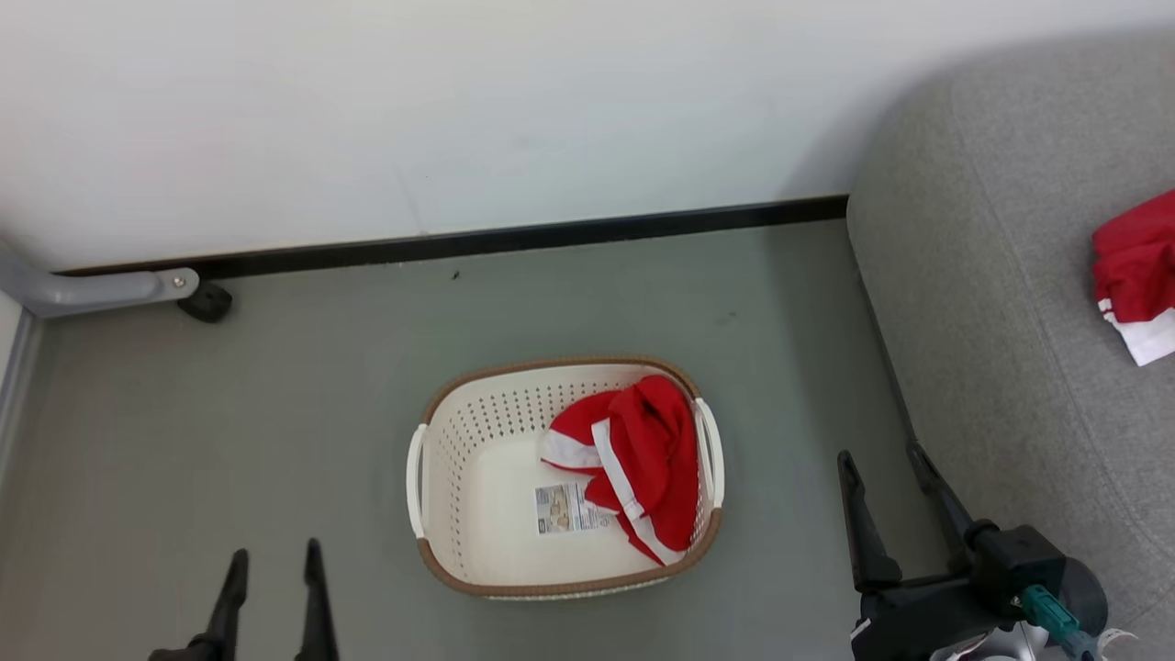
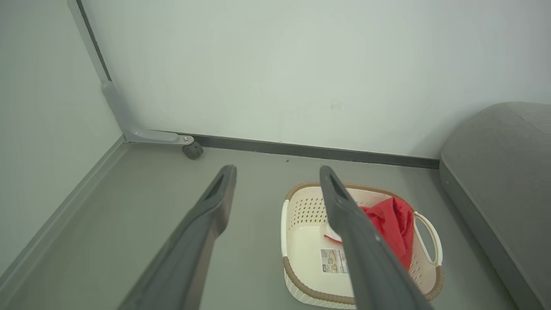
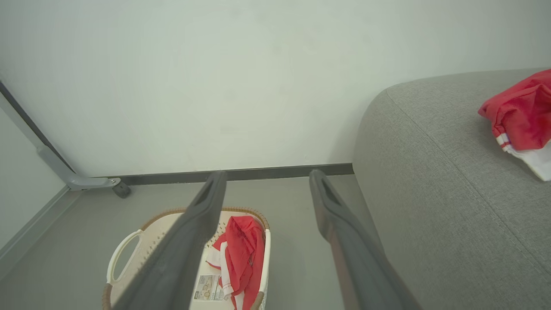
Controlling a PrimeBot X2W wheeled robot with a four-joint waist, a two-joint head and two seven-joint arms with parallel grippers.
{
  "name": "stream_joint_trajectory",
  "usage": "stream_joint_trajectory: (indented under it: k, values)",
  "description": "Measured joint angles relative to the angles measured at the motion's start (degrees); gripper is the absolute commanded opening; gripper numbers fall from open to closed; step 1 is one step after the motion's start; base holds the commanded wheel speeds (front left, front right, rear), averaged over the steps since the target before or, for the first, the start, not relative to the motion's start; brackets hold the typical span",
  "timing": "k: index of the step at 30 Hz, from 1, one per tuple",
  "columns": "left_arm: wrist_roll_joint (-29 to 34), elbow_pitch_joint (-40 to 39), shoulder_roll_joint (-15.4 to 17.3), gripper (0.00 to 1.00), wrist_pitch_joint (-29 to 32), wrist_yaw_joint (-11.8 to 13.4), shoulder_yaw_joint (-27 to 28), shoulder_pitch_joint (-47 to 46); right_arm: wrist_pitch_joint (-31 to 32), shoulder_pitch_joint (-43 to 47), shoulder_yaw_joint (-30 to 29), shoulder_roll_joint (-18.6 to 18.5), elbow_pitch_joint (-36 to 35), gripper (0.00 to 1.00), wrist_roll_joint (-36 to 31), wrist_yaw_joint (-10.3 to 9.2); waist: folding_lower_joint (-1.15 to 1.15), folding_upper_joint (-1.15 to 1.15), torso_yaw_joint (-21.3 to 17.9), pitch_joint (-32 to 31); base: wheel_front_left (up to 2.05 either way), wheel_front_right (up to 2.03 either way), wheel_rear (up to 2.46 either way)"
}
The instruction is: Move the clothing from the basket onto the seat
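Clothing is in neither end effector: the left end effector and right end effector both hang spread and empty. Beyond them it lies crumpled against the right wall of the basket, looking soft, light and floppy. Pinching its raised top fold seems safest, since it will drape. Farther right, another red garment rests on the seat.

seat garment cut by edge, sticker unreadable
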Motion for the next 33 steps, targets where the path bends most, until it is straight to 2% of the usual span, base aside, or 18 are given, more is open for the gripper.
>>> stream_joint_trajectory:
  k: [2, 10, 19, 33]
  values:
    - [0.4, -0.7, -0.6, 1.00, 0.0, -0.3, -1.1, -0.2, 0.0, -0.3, 0.1, 0.0, -0.1, 1.00, -0.4, -0.56, 0.00, 0.00, -0.1, 1.2, 0.00, 0.00, 0.00]
    - [0.5, 0.7, 0.0, 1.00, 0.0, -3.9, -3.5, -6.1, 0.1, -2.8, -0.4, 0.0, 0.2, 1.00, -2.1, -2.47, 0.00, 0.00, -0.6, 6.6, 0.00, 0.00, 0.00]
    - [0.6, 2.4, -0.1, 1.00, 0.0, -7.3, -5.7, -12.5, 0.1, -5.6, -1.3, 0.0, 0.8, 1.00, -3.4, -3.52, 0.01, 0.00, -1.6, 13.8, 0.00, 0.00, 0.00]
    - [0.9, 4.1, 0.5, 1.00, 1.7, -9.3, -9.0, -22.6, 0.1, -10.2, 1.6, 0.0, 0.0, 1.00, -3.0, -4.92, 0.00, 0.01, -3.3, 25.0, 0.00, 0.00, 0.00]
